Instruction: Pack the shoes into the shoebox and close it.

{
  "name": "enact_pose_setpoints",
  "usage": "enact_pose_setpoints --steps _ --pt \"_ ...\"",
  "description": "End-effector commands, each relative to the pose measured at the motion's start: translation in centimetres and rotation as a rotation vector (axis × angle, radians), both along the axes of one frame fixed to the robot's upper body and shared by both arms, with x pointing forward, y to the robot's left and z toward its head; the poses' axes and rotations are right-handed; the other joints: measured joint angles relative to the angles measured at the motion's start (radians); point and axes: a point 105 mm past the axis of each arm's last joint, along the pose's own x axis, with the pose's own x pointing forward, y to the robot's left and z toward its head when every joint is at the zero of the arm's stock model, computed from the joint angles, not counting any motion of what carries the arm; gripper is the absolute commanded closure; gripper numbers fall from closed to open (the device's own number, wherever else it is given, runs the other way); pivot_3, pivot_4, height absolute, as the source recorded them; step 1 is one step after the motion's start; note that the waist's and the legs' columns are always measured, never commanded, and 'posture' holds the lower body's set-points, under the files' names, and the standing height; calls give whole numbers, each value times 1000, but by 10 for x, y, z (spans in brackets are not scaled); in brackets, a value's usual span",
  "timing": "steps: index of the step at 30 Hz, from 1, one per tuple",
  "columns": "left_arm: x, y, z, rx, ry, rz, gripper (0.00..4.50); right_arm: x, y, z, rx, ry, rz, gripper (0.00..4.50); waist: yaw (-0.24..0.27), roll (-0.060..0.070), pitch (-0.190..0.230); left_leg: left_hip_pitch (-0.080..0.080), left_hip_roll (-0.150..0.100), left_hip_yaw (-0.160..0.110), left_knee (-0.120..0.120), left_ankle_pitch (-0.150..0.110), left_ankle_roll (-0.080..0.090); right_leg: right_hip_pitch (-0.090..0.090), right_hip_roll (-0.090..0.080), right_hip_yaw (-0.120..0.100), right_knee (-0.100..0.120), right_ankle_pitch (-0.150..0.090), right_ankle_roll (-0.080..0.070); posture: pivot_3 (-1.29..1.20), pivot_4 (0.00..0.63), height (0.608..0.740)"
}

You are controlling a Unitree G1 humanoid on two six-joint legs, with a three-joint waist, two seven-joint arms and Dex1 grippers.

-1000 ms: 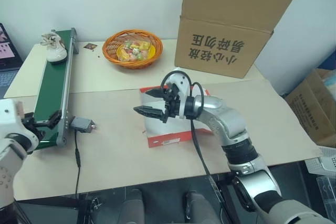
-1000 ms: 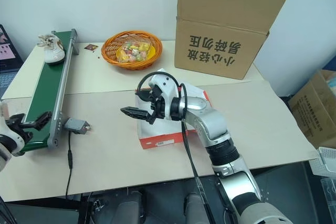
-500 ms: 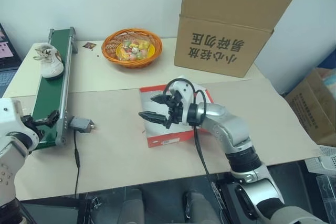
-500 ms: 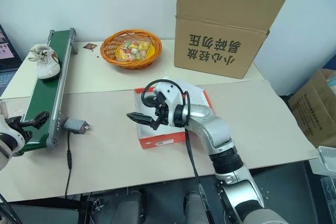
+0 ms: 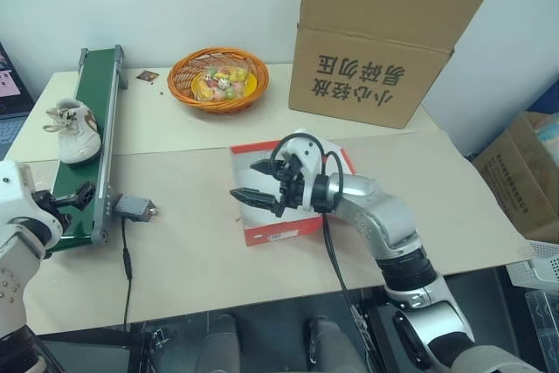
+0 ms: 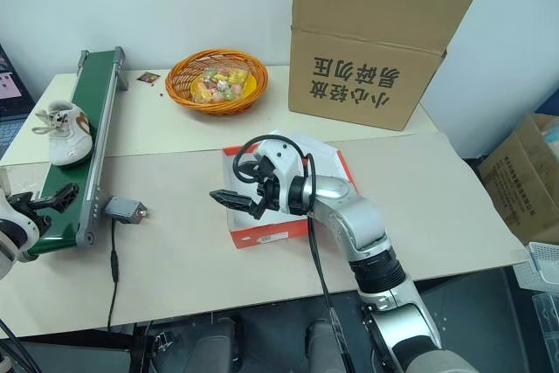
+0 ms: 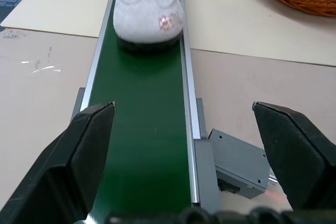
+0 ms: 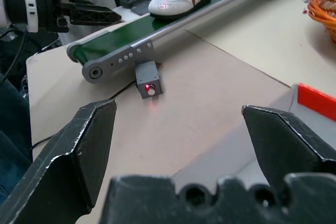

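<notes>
One white sneaker (image 5: pixel 72 131) with a brown side patch stands upright on the green conveyor belt (image 5: pixel 83 150), about midway along its length. The belt lies along the left side of the table, its grey frame ending near the front edge. The shoebox (image 5: pixel 281 207), red-orange outside and white inside, lies open near the table's centre, well apart from the belt. No shoe lies inside it, though the right arm covers part of its interior.

The right gripper (image 5: pixel 253 183) hangs over the box's left edge, pointing toward the belt; its two black fingers stand wide apart and hold nothing. The left gripper (image 5: pixel 77 196) sits at the near end of the belt, aimed along it toward the sneaker; its fingers are likewise spread wide, straddling the belt's width, with nothing between them.

A small grey sensor box (image 5: pixel 135 208) with a red light sits just beside the belt's near end, and a black cable (image 5: pixel 128 259) runs from it to the front table edge.

The work surface is a pale beige table (image 5: pixel 210 259), made of two boards joined along a seam. At the back stand an orange wicker basket (image 5: pixel 219 79) holding bright small items and a large brown carton (image 5: pixel 384 37) printed with characters. The wall behind is plain white. Another carton (image 5: pixel 524 172) stands on the floor at the right.
</notes>
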Motion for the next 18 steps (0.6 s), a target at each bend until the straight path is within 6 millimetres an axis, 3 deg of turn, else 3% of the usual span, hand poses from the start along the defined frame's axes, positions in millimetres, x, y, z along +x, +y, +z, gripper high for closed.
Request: enact_pose_setpoints --steps 1,9,14,18 --pt "-4 11 29 46 -73 36 0 -1 2 13 9 -61 32 33 0 0 0 0 0 0 0 0 0 0 0 0 0 0 0 0 150 709" --pt "-6 20 30 40 -45 84 0 0 3 11 21 -48 31 33 0 0 0 0 0 0 0 0 0 0 0 0 0 0 0 0 150 709" --pt "-6 21 11 22 7 88 0 -1 4 12 33 -42 29 33 0 0 0 0 0 0 0 0 0 0 0 0 0 0 0 0 150 709" --pt "-11 26 -21 -30 87 121 0 -1 3 13 42 -43 22 33 0 0 0 0 0 0 0 0 0 0 0 0 0 1 -1 0 150 709"
